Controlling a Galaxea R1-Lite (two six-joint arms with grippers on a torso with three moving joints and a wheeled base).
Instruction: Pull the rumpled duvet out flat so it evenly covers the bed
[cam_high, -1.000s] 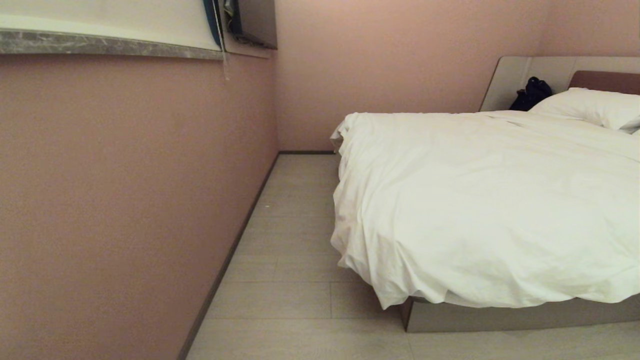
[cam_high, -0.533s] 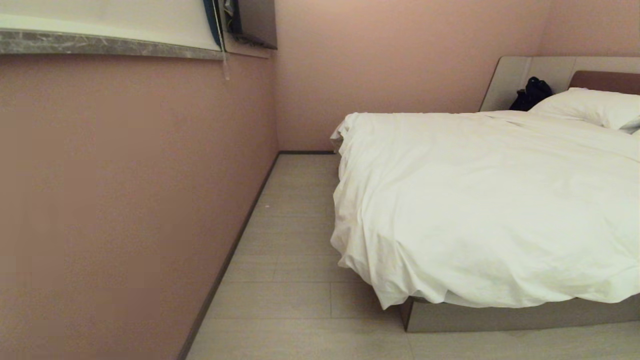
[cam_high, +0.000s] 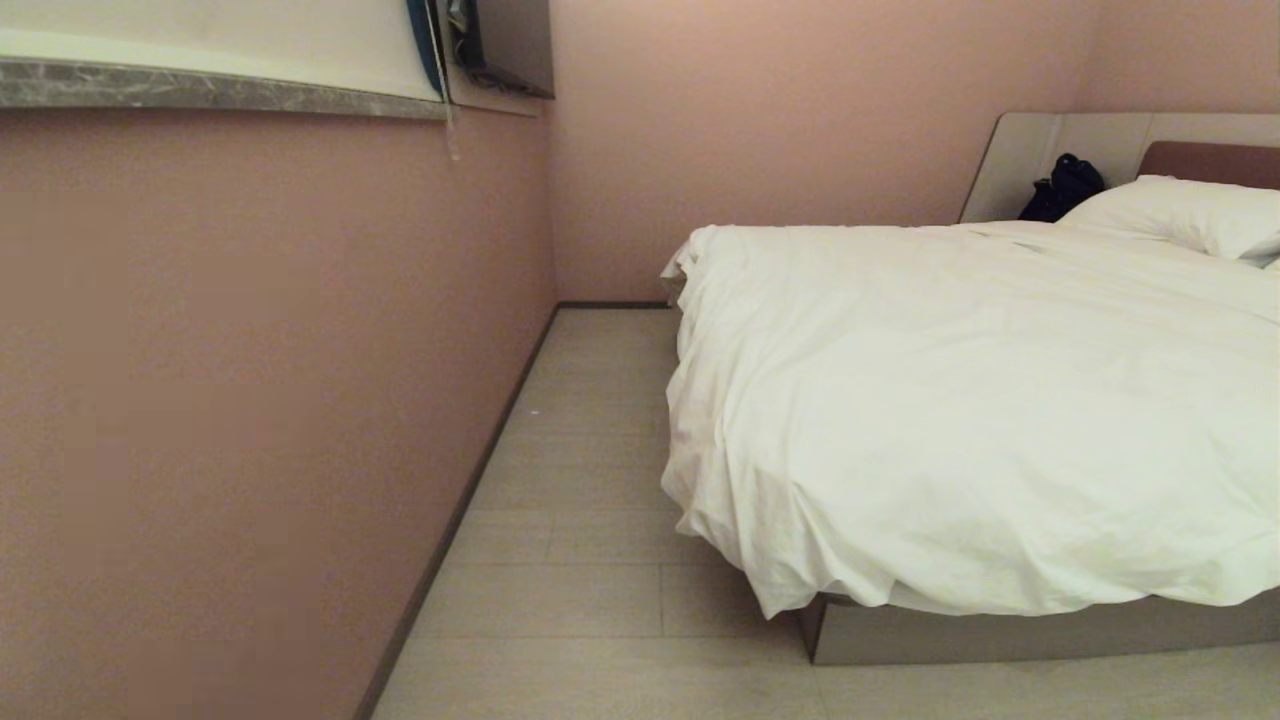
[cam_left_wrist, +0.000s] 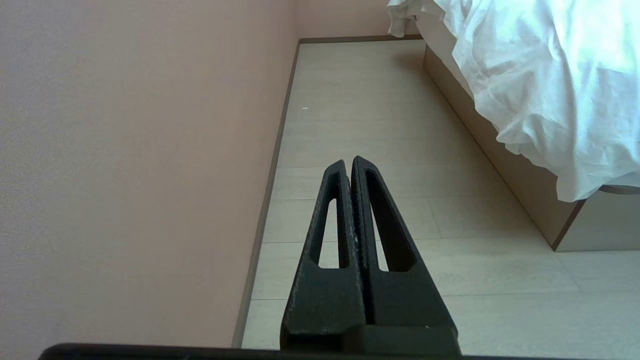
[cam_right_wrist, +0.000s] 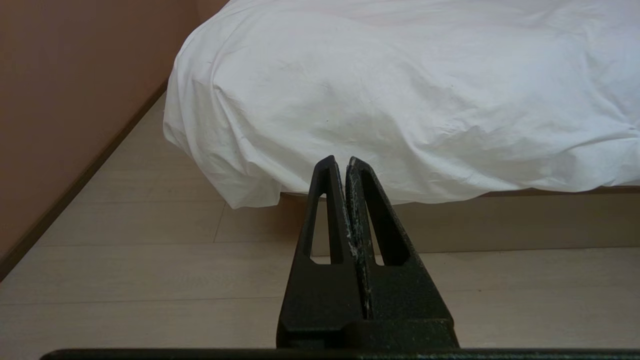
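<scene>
Ahead and to my right, the duvet (cam_high: 980, 420) lies heaped over the bed (cam_high: 1040, 630), its near corner drooping past the foot of the base toward the floor (cam_high: 590, 600), while the pink wall (cam_high: 250, 400) fills my left side. Its long run goes from left to right toward the headboard (cam_high: 1060, 150) and the pillow (cam_high: 1180, 215). I judge the right arm the nearer one: the right gripper (cam_right_wrist: 346, 162) points almost straight at the hanging side edge, pressed closed and empty, with bare floor between it and the cloth. The left gripper (cam_left_wrist: 349, 162) is likewise pinched together and carries nothing; it aims down the aisle between wall and bed, with the duvet's foot edge off to its right. Neither arm appears in the head view. That view gives me the whole spread, a dark bundle (cam_high: 1065, 185) against the headboard, and the far corner bunched at the foot. Only the wrist views show the drape from low down: the left one shows how little the duvet overhangs along the foot of the base.
</scene>
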